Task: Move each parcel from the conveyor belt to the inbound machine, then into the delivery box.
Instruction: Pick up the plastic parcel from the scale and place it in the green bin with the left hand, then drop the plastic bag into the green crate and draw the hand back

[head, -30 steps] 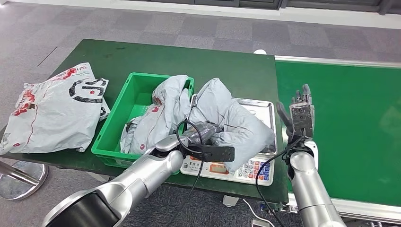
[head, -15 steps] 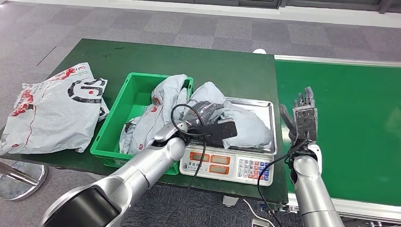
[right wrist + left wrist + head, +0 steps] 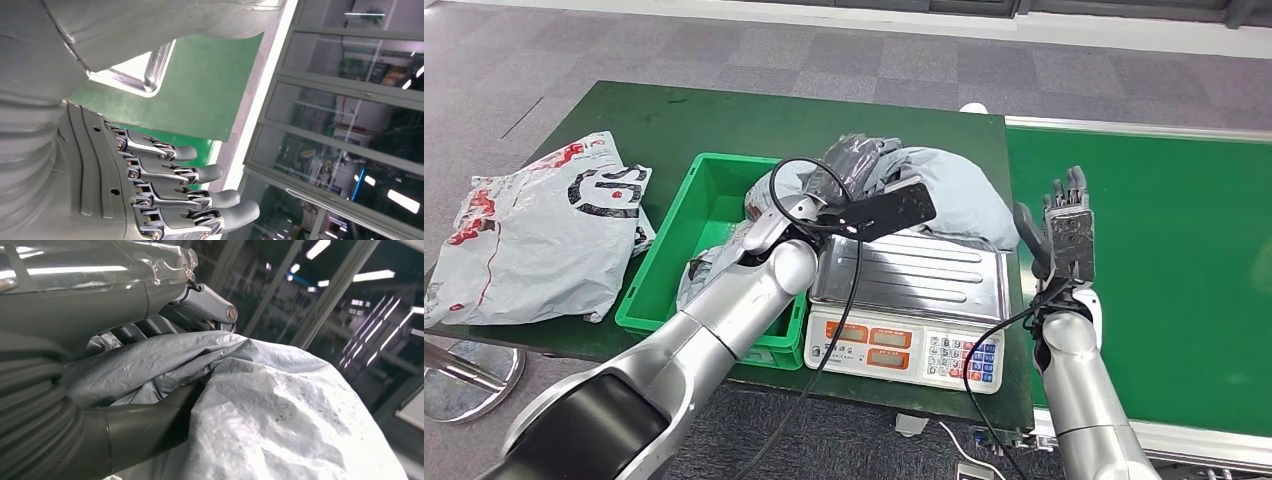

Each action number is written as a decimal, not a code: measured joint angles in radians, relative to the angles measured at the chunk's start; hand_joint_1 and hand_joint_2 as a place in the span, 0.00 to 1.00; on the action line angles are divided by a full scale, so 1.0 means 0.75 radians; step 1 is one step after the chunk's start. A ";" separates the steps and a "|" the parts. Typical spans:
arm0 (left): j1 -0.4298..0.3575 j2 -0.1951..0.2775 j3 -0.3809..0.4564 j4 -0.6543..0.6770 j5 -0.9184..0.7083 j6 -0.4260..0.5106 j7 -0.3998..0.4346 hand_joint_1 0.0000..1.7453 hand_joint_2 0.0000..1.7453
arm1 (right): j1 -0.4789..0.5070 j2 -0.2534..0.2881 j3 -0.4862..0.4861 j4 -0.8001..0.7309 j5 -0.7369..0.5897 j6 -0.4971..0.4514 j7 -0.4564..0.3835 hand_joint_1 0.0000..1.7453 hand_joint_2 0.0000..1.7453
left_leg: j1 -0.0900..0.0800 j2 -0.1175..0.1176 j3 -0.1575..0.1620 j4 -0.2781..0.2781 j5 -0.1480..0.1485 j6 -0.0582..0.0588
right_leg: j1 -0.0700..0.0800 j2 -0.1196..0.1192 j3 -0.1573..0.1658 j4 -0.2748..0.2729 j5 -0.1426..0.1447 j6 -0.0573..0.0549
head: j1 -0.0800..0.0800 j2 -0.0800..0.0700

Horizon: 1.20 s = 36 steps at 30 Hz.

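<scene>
Lifted off the scale tray (image 3: 924, 272), parcel (image 3: 954, 195) in left robot hand (image 3: 849, 165).

Crumpled grey parcel (image 3: 954, 190) above scale tray (image 3: 914, 270)

Left robot hand (image 3: 856, 160) clenched (right robot hand (image 3: 1064, 235) spread)

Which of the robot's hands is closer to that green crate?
The left hand: it holds a grey parcel above the scale, next to the green crate. The right hand stands open beyond the scale, over the conveyor belt.
</scene>
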 joint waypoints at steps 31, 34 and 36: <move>0.012 0.233 0.126 0.203 -1.133 0.358 0.762 1.00 1.00 | 0.102 0.000 -0.004 -0.105 0.016 -0.014 0.052 0.00 1.00 | 0.000 0.000 0.000 0.000 0.000 -0.001 | 0.000 0.001 -0.001 0.000 0.000 0.000 | 0.000 0.000; 0.027 0.239 0.135 0.232 -1.148 0.338 0.773 1.00 1.00 | 0.107 0.000 -0.004 -0.106 0.018 -0.014 0.051 0.00 1.00 | 0.000 0.000 -0.001 0.000 0.000 -0.001 | 0.000 0.001 -0.002 0.000 0.000 0.000 | 0.000 0.000; 0.027 0.240 0.139 0.244 -1.149 0.333 0.774 1.00 1.00 | 0.109 0.000 -0.004 -0.106 0.020 -0.014 0.050 0.00 1.00 | 0.000 0.000 -0.001 0.000 0.000 -0.001 | 0.000 0.001 -0.002 0.000 0.000 0.000 | 0.000 0.000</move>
